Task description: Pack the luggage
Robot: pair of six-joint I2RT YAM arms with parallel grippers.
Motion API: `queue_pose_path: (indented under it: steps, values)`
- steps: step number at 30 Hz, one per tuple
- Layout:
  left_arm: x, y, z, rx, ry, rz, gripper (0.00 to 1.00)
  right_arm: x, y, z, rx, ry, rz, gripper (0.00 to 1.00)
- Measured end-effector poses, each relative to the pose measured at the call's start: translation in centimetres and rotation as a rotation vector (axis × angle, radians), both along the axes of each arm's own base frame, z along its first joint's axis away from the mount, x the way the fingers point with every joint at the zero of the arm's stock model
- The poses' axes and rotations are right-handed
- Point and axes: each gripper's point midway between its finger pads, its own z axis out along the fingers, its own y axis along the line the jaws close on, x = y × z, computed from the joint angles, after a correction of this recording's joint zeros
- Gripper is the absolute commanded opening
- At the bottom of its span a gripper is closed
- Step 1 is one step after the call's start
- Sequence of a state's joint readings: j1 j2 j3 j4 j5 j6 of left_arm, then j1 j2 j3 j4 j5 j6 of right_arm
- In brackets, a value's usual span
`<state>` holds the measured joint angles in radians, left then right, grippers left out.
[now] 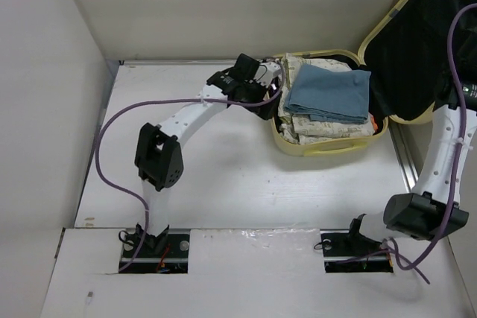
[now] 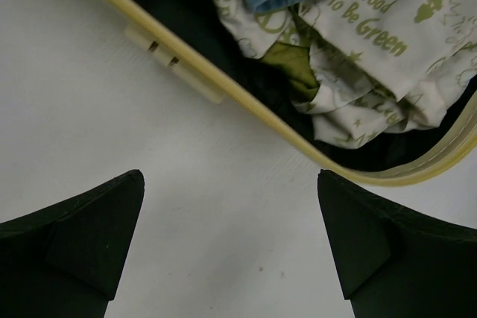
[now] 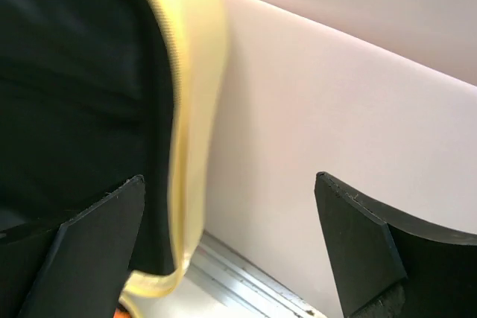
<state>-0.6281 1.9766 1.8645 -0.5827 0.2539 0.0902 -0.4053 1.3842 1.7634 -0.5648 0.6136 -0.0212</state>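
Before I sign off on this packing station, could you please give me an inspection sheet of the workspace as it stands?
Surface: white table, no spills seen, a few small marks.
Job's things: luggage open, lid standing up at the right; a folded blue cloth lies on top of white green-printed garments in the base.
Clutter: nothing seen.
Grippers: left gripper open, over the table just outside the luggage's rim; right gripper open, at the lid's yellow edge.
Cables: a purple cable loops free off the left arm; another runs along the right arm.
Surroundings: white walls at left and back; metal rail at right.
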Motion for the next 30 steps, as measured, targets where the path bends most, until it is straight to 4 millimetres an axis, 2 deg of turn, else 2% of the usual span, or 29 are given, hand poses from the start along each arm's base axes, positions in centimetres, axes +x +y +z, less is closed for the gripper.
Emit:
queue_pose_path:
  steps: [4, 8, 12, 15, 16, 19, 20, 21, 22, 23, 24, 25, 26, 30]
  values:
    - [0.0, -2.8, -3.1, -0.018, 0.082, 0.006, 1.0, 0.0, -3.3, -1.8, 0.015, 0.01, -0.086, 0.98]
    - [0.0, -3.5, -7.1, 0.0, 0.179, 0.044, 1.0, 1.7, -4.8, -3.2, 0.022, 0.0, -0.055, 0.95]
    - [0.7, -4.2, -7.4, -0.014, 0.184, 0.054, 1.0, 4.2, -5.8, -5.1, 0.037, 0.01, -0.006, 0.92]
    - [0.9, -4.3, -7.9, -0.013, 0.189, 0.058, 1.0, 6.1, -6.2, -7.0, 0.057, 0.035, 0.034, 0.84]
    - [0.9, -4.4, -8.1, -0.012, 0.194, 0.059, 1.0, 6.6, -6.3, -7.5, 0.062, 0.041, 0.046, 0.8]
    - [0.9, -4.6, -8.6, -0.016, 0.204, 0.054, 0.95, 8.0, -6.4, -8.6, 0.072, 0.055, 0.085, 0.53]
    - [0.9, -4.7, -8.8, -0.017, 0.208, 0.054, 0.9, 8.0, -6.6, -8.8, 0.07, 0.065, 0.083, 0.31]
    - [1.0, -4.8, -8.9, -0.02, 0.21, 0.053, 0.83, 7.8, -6.7, -8.9, 0.065, 0.075, 0.081, 0.22]
    - [1.0, -4.9, -9.0, -0.021, 0.213, 0.052, 0.69, 7.8, -6.9, -8.8, 0.069, 0.068, 0.082, 0.13]
    - [0.9, -5.0, -9.1, -0.025, 0.218, 0.053, 0.64, 7.6, -7.1, -8.8, 0.073, 0.059, 0.078, 0.05]
    - [0.8, -5.2, -9.1, -0.032, 0.225, 0.047, 0.6, 7.6, -7.1, -8.9, 0.077, 0.056, 0.074, 0.0]
    - [0.6, -5.4, -9.1, -0.034, 0.224, 0.042, 0.56, 7.6, -7.0, -9.0, 0.076, 0.054, 0.07, 0.0]
    - [0.7, -5.4, -9.2, -0.029, 0.225, 0.05, 0.48, 7.5, -7.0, -9.1, 0.069, 0.047, 0.065, 0.0]
    - [0.9, -4.9, -9.4, -0.026, 0.244, 0.098, 0.44, 6.5, -4.6, -8.5, 0.018, 0.03, 0.078, 0.0]
